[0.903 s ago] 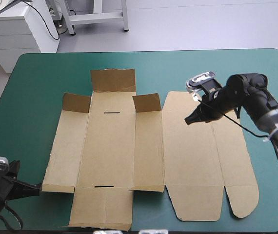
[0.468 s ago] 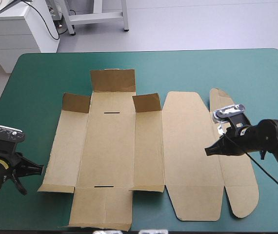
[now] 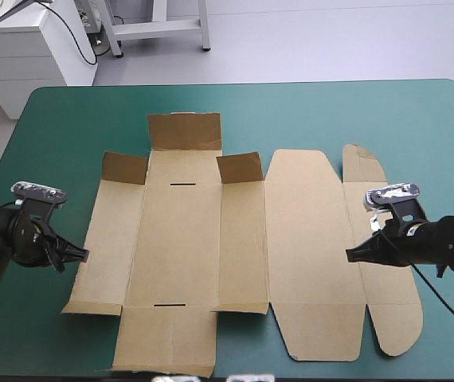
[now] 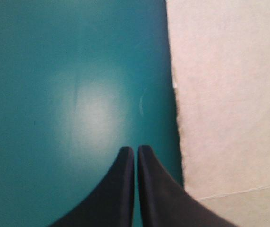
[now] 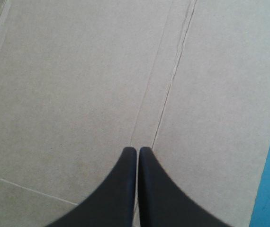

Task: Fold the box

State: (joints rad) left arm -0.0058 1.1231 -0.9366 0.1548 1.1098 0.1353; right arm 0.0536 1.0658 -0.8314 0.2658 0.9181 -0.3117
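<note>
The brown box [image 3: 179,239] lies spread out on the teal-green cover, with three short flaps [image 3: 239,167] raised along its far side. My left gripper [image 3: 82,256] is shut and low over the cover, just outside the box's left edge. In the left wrist view its tips [image 4: 136,149] are over bare cover, with the board's edge [image 4: 177,118] close beside them. My right gripper [image 3: 352,256] is shut over the crease between the wide lid panel and the rounded right flap. In the right wrist view its tips [image 5: 137,150] point along that crease [image 5: 173,80].
The teal-green cover [image 3: 330,111] shows as a broad strip between the box and the table's far edge, and as a wider strip [image 3: 44,159] on the left. The box's near flaps [image 3: 167,346] reach close to the table's front edge.
My left gripper came up from the near left corner to the box's left edge. My right gripper moved from the lid's far part toward the near right, over the crease.
</note>
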